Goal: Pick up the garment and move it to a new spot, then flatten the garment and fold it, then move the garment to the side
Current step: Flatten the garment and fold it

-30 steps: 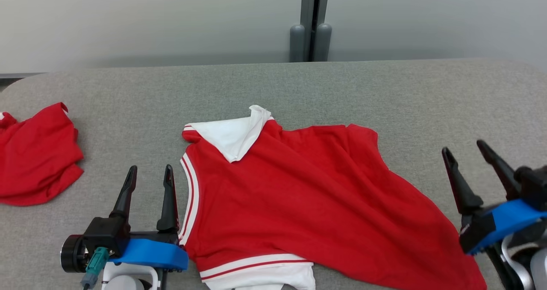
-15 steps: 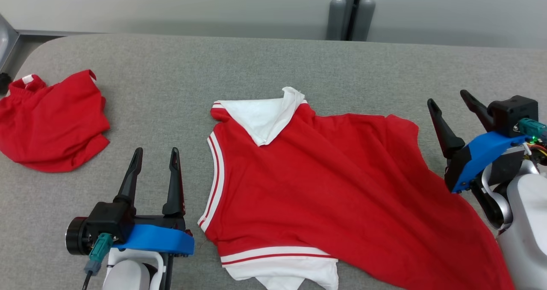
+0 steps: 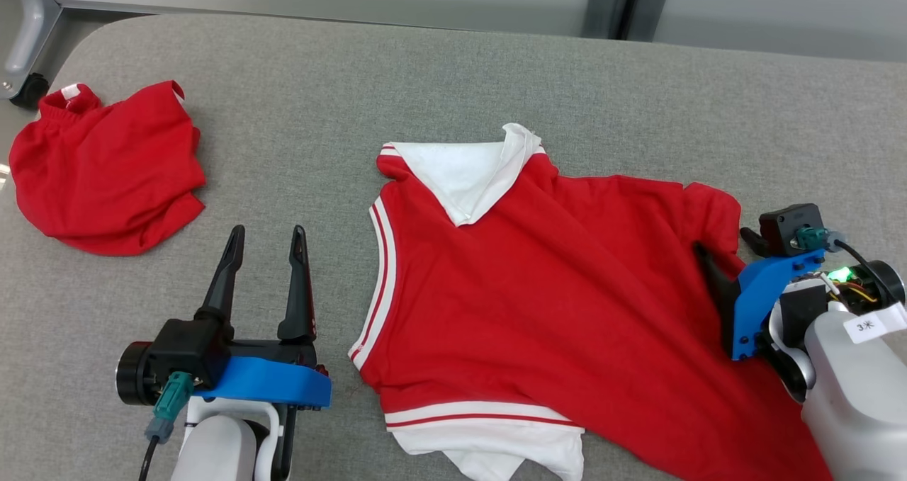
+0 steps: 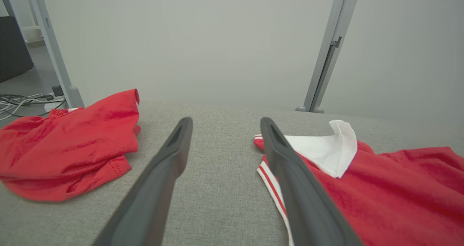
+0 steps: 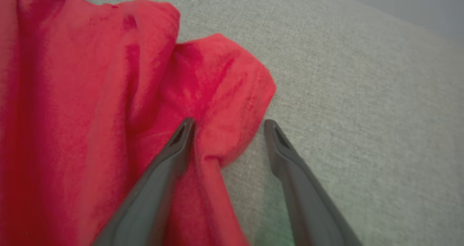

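The garment (image 3: 545, 290), a red shirt with a white collar and white-striped trim, lies spread on the grey fabric table (image 3: 354, 77). My left gripper (image 3: 268, 233) stands open just left of the shirt's striped edge, nothing between its fingers; the left wrist view shows that gripper (image 4: 226, 122) over bare table with the collar (image 4: 322, 150) to its right. My right gripper (image 3: 723, 244) is open and low at the shirt's right sleeve. In the right wrist view the gripper (image 5: 229, 122) straddles the sleeve's edge (image 5: 224, 94), one finger on red cloth, the other over bare table.
A second red garment (image 3: 106, 166) lies bunched at the table's far left, also seen as a red heap (image 4: 69, 144) in the left wrist view. A grey frame leg on a caster (image 3: 25, 35) stands off the table's far left corner, a grey post (image 3: 623, 3) behind the far edge.
The head camera has tilted down and turned, shifting the whole picture. My right gripper has dropped and come in onto the shirt's right sleeve. The left gripper has shifted a little left, away from the shirt.
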